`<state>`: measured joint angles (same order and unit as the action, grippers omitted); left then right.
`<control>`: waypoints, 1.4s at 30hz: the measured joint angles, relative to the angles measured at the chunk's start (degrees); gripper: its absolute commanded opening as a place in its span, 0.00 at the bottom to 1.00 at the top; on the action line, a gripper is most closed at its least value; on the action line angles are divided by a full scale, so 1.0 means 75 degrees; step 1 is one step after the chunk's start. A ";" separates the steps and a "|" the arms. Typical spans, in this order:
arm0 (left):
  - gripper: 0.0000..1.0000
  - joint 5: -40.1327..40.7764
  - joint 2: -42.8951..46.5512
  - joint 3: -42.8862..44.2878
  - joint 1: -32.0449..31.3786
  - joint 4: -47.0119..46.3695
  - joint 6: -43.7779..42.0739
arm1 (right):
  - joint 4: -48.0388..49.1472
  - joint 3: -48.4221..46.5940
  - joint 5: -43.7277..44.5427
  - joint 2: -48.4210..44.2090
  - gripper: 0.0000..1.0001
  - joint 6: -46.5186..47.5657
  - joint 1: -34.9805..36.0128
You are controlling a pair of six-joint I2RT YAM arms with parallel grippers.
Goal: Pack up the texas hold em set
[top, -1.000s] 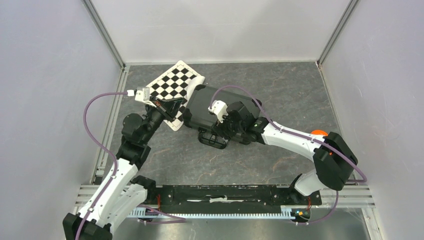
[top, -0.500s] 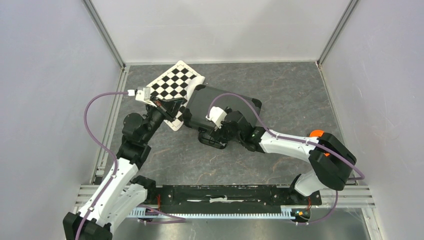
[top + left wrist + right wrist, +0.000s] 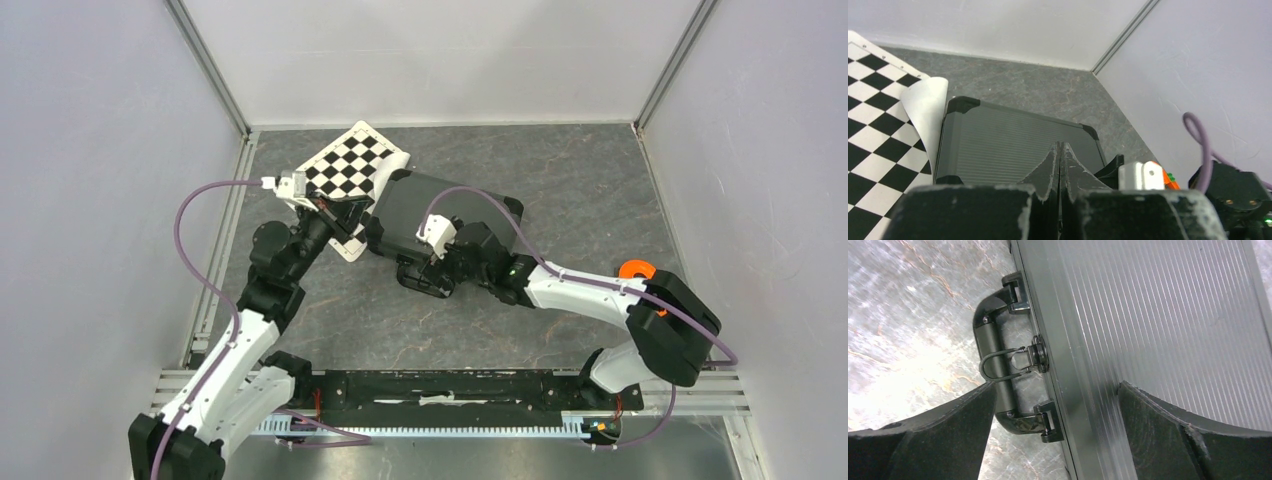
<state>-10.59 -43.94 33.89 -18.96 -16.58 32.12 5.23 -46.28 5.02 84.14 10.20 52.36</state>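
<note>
From above, the checkered board (image 3: 345, 168) lies on the grey table (image 3: 560, 180) at ten o'clock from the black case (image 3: 405, 200), its near edge meeting the case's left side. An orange ring (image 3: 636, 269) sits well apart at four o'clock, beside my right elbow. The case lies flat near the table's middle with its lid down, so I cannot see what is in it. Its handle (image 3: 422, 283) sticks out at six o'clock. My left gripper (image 3: 345, 215) hangs over the board just beside the case's left edge, and my right gripper (image 3: 428, 268) is over the handle side. Through my left wrist camera, the board's edge curls up against the case at nine o'clock, and my left fingers are pressed together with nothing between them, pointing at the ribbed lid. Through my right wrist camera, my right fingers are spread wide and hold nothing. One is over the table by the handle and the other over the lid, with the front rim and its latch (image 3: 1035, 354) between them.
</note>
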 measured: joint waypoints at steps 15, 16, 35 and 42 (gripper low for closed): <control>0.02 0.0000 -0.2200 0.0003 -0.0003 -0.0029 0.0000 | -0.0484 0.0015 -0.1297 -0.0539 0.49 -0.1504 -0.0799; 0.02 0.0000 -0.2430 0.0003 -0.0003 -0.0050 0.0000 | -0.0516 -0.0035 -0.1297 -0.0498 0.42 -0.1553 -0.0851; 0.02 -0.0090 -0.5260 0.0344 -0.0003 -0.1212 0.0006 | -0.0606 -0.0096 -0.1600 -0.0458 0.19 -0.2375 -0.1381; 0.02 -0.0087 -0.5254 0.0344 -0.0003 -0.1212 0.0006 | -0.1463 -0.0105 -0.1303 -0.0886 0.32 -0.2343 -0.0737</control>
<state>-11.25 -83.35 36.47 -18.98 -25.67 32.16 -5.74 -47.07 -4.75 77.49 -7.38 46.83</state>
